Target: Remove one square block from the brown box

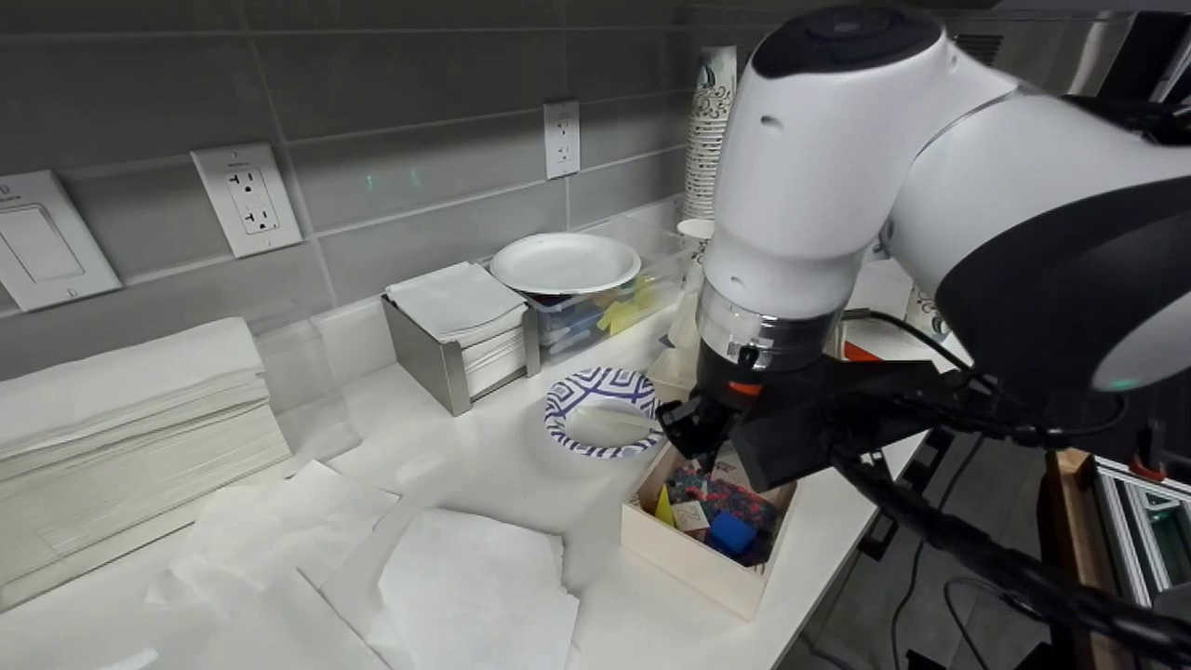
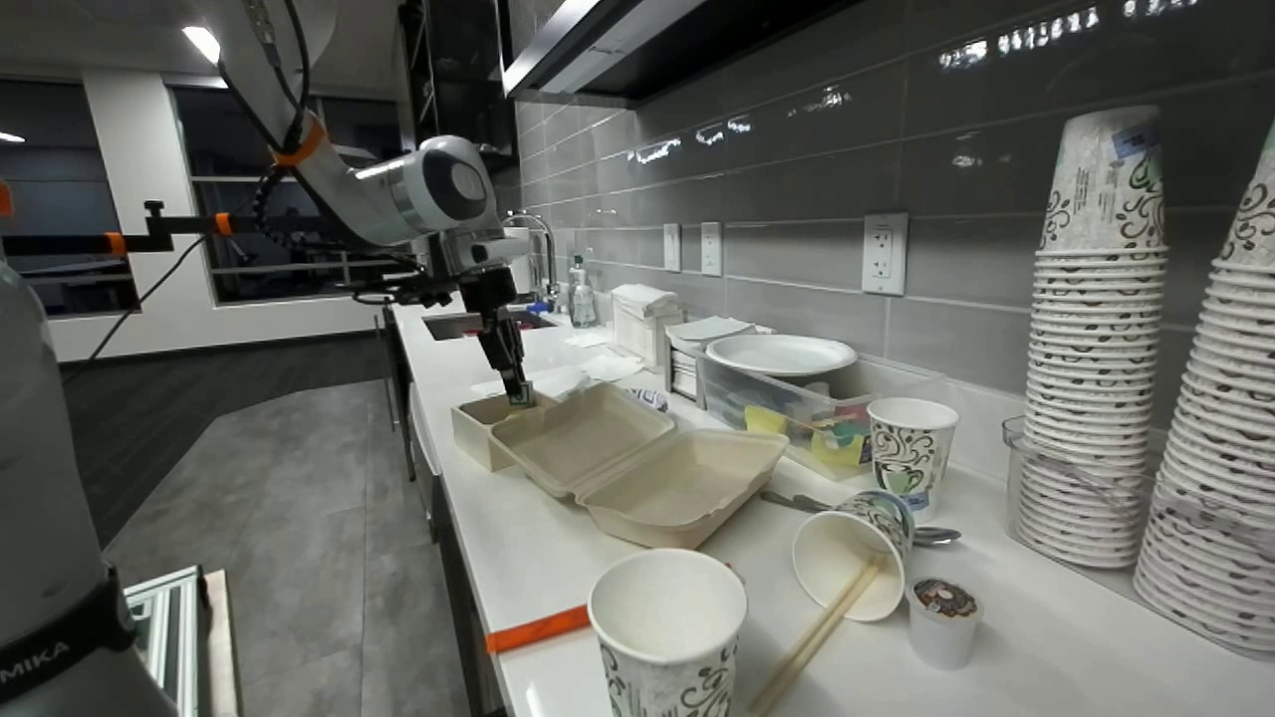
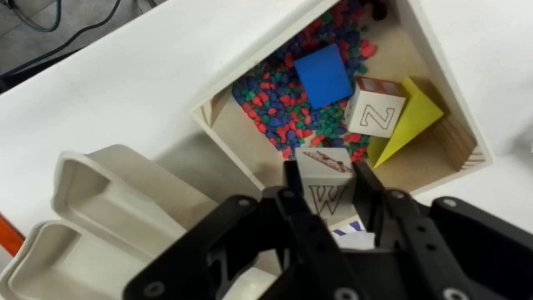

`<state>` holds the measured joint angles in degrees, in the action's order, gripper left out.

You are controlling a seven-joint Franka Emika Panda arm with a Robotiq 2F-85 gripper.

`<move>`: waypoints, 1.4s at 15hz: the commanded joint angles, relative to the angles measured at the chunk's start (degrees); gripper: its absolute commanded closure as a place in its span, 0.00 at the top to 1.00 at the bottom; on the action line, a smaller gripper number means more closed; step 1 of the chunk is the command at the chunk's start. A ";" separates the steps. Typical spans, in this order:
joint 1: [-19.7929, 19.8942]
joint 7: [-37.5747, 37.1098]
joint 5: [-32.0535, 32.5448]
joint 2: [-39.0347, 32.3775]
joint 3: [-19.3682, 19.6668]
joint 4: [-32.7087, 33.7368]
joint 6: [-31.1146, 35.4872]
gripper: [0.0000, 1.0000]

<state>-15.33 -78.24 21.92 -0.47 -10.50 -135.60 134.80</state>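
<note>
The brown box (image 1: 684, 558) is a pale, low-walled wooden box on the counter. It shows in both exterior views (image 2: 476, 436) and in the wrist view (image 3: 245, 139). My gripper (image 3: 325, 166) is shut on a pale letter cube (image 3: 327, 198) marked W, one finger on each side. In an exterior view the gripper (image 2: 518, 383) points down at the box, with the cube at about rim level. Inside the box are a second letter cube (image 3: 377, 112) marked Z, a blue block (image 3: 324, 77) and a yellow wedge (image 3: 406, 125). No reddish-orange cube shows.
Coloured pebbles (image 3: 279, 112) cover part of the box floor. An open takeout tray (image 2: 588, 438) stands close beside the box. A patterned plate (image 1: 605, 447), a napkin holder (image 1: 461, 381), a clear bin (image 2: 787, 413) and several paper cups (image 2: 667, 607) are on the counter.
</note>
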 commanded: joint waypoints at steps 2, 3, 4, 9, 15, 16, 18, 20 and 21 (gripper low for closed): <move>0.53 3.87 4.24 4.59 -2.80 1.19 -1.92 0.09; 0.80 5.96 5.55 4.23 -3.14 2.29 -0.29 0.09; 1.10 7.73 6.91 3.70 -3.34 3.27 1.26 0.09; 2.35 21.27 5.43 -3.81 -2.32 11.44 9.75 0.09; 1.27 34.28 1.25 -17.41 0.05 25.05 9.86 0.09; 0.64 35.09 1.15 -19.72 0.73 27.47 9.33 0.09; -0.16 37.49 -1.37 -24.02 1.67 31.75 8.08 0.09; -1.11 39.53 -3.79 -27.92 2.67 35.42 7.30 0.09; -1.90 39.79 -4.10 -29.85 3.70 36.99 7.05 0.09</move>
<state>-14.77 -41.23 20.82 -23.92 -8.99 -105.44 144.14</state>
